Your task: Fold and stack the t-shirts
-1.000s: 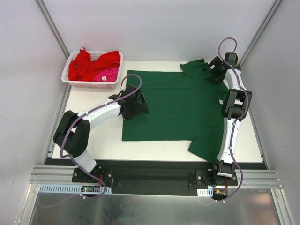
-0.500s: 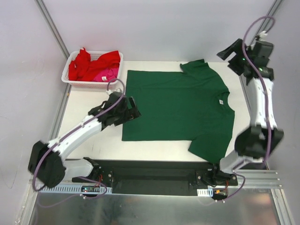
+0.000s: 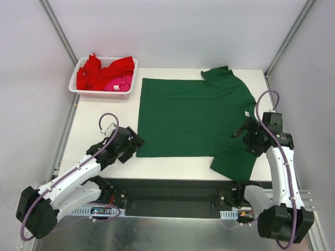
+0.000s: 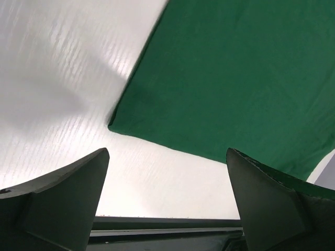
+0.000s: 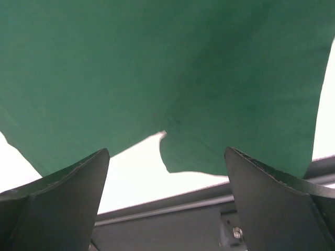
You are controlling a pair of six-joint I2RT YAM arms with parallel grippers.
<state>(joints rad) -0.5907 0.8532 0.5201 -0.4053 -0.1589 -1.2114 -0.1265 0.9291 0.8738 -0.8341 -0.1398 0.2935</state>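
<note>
The left arm has been drawn back from the hem edge of the green t-shirt (image 3: 193, 112), and the left tool (image 3: 128, 144) is now held just off the shirt's near left corner, over the bare counter (image 3: 99, 110). The right arm has been pulled in from the far sleeve. The right tool (image 3: 248, 135) is now placed over the near sleeve, beside the collar.

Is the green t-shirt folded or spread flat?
Spread flat: the green t-shirt lies open on the table, both sleeves out, no fold visible.
</note>
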